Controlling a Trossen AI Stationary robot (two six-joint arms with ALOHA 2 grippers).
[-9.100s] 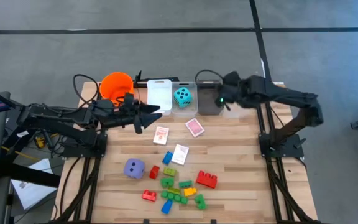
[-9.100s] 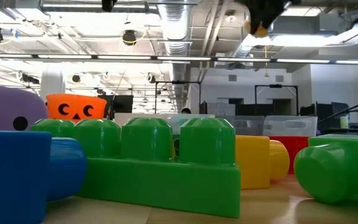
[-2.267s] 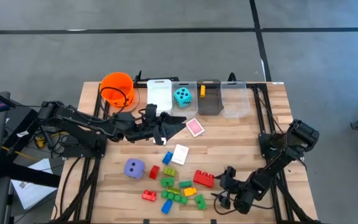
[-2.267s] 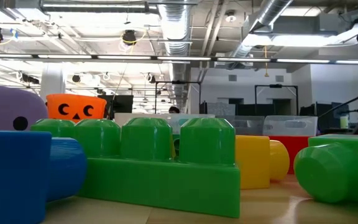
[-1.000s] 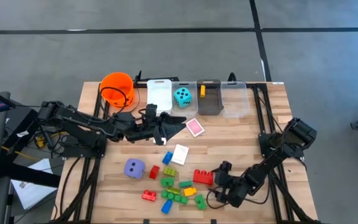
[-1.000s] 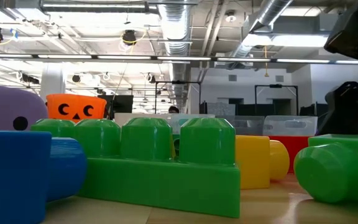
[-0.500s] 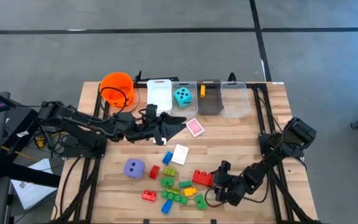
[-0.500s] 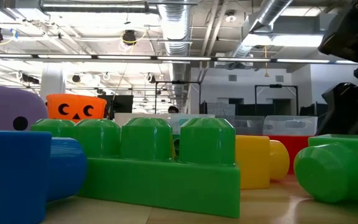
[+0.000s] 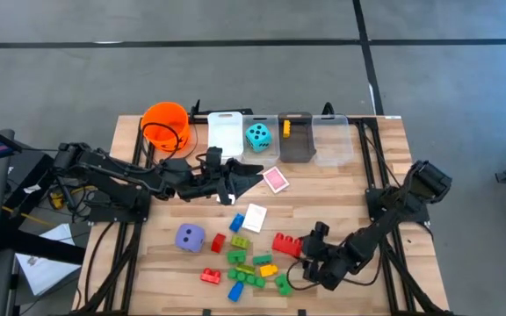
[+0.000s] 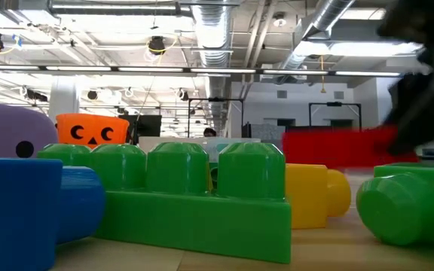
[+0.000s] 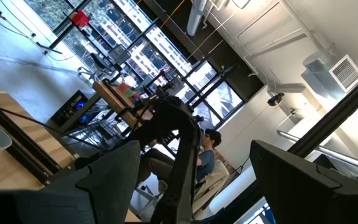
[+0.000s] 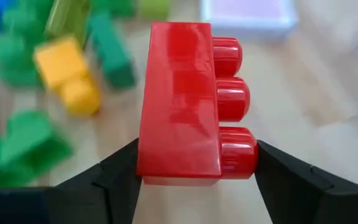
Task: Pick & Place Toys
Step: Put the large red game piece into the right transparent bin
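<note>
The right tool [image 9: 295, 248] has its two fingers closed on the sides of a red brick [image 12: 188, 102]. In the low view the red brick [image 10: 337, 147] hangs in the air, up off the surface [image 9: 341, 197]. It is just beside the pile of small bricks [image 9: 251, 268], on the side nearer the right arm.

The pile has green, yellow, blue and small red bricks in it. A yellow brick [image 12: 67, 74] and green bricks [image 12: 20, 146] lie on the wood near the red brick.

A purple die [image 9: 190, 237] sits near the pile, on the side toward the left arm. A white card [image 9: 255, 217] lies between the pile and the bins. A pink card [image 9: 275, 179] lies closer to the bins.

A teal die [image 9: 257, 135] sits inside one clear bin [image 9: 259, 120] at the back of the surface. A small yellow brick [image 9: 286, 128] sits in the dark bin [image 9: 297, 145] next to it. An orange bucket [image 9: 165, 123] stands at the end of the row of bins.

The left tool [image 9: 240, 180] waits in the air near the pink card. Its fingers are spread apart and hold nothing.
</note>
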